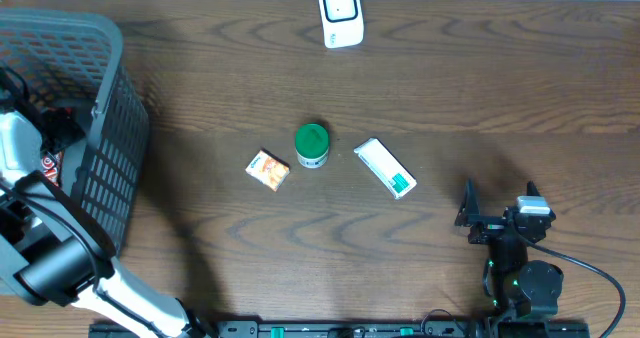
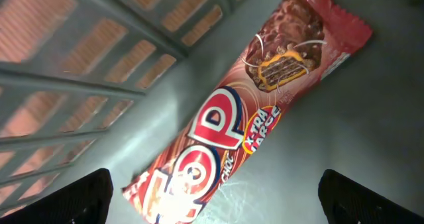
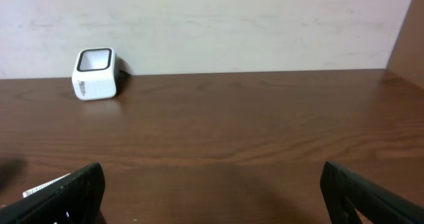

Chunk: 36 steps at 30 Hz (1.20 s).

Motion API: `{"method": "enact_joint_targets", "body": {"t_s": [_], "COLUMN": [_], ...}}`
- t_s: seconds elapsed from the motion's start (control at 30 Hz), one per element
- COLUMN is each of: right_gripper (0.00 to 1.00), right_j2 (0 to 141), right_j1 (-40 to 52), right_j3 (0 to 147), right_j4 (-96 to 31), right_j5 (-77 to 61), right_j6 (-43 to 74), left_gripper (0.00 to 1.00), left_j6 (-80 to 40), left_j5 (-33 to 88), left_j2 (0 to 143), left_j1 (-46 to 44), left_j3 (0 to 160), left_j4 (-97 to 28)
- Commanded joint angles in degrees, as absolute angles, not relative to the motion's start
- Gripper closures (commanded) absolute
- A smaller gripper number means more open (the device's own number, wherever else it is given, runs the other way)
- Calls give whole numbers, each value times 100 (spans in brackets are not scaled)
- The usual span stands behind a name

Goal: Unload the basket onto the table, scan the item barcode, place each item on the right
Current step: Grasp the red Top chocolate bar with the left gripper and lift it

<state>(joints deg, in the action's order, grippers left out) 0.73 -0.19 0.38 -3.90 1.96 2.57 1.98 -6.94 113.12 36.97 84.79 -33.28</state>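
Chocolate bar [image 2: 225, 138] in a red wrapper is seen lying flat on the grey floor of the basket [image 1: 110, 108], which is set at the left edge of the bench [image 1: 450, 78]. The bar is laid on a slant, one end close to the mesh wall. The left gripper [image 2: 225, 201] is lowered inside the basket above the bar with its jaws spread wide. The bar is framed between the two dark fingers [image 2: 86, 197] and is not clasped by them.

Near the middle of the far edge of the bench, the white scanner [image 1: 341, 13] is stood with its dark-rimmed window turned upward. Three more items are lined up at the centre of the bench: a small orange box [image 1: 268, 170] on the left, a green-lidded jar [image 1: 312, 144] upright just beside it, and a white and teal box [image 1: 386, 167] to the right, laid at an angle. None of the three is touched by an arm.

The right gripper [image 1: 498, 206] is held toward the near right corner of the bench, well apart from the items. Its jaws are likewise spread wide, and nothing is held between them. From its wrist camera the scanner is seen at the far left.
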Motion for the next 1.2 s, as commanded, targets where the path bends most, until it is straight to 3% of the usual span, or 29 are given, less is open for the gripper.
{"method": "enact_joint_targets", "body": {"t_s": [0.0, 0.37, 0.43, 0.5, 0.57, 0.73, 0.87, 1.17], "right_gripper": [1, 1, 1, 1, 1, 1, 1, 1], "right_j2": [67, 67, 67, 67, 67, 67, 67, 67], "right_j1": [43, 43, 43, 43, 43, 43, 43, 43], "right_j3": [32, 32, 32, 32, 32, 32, 32, 32], "right_j4": [-408, -408, -410, -410, -410, -410, -410, -408], "right_j5": [228, 228, 228, 226, 228, 228, 228, 228], "right_j6": [316, 316, 316, 316, 316, 316, 316, 316], "left_gripper": [1, 2, 12, 37, 55, 85, 92, 93], "left_j6": [342, 292, 174, 5, -191, -676, -1103, -1332], "left_j5": [-661, -639, -639, -639, -639, -637, -635, 95], "left_j2": [11568, 11660, 11660, 11660, 11660, 11651, 11537, 9966], "left_j1": [3734, 3734, 3734, 3732, 3732, 3732, 3721, 3717], "left_j3": [8431, 7596, 7472, 7376, 7308, 7275, 7277, 7489], "left_j4": [-3321, -2515, -2401, -2357, -2346, -2471, -2534, -2467]}}
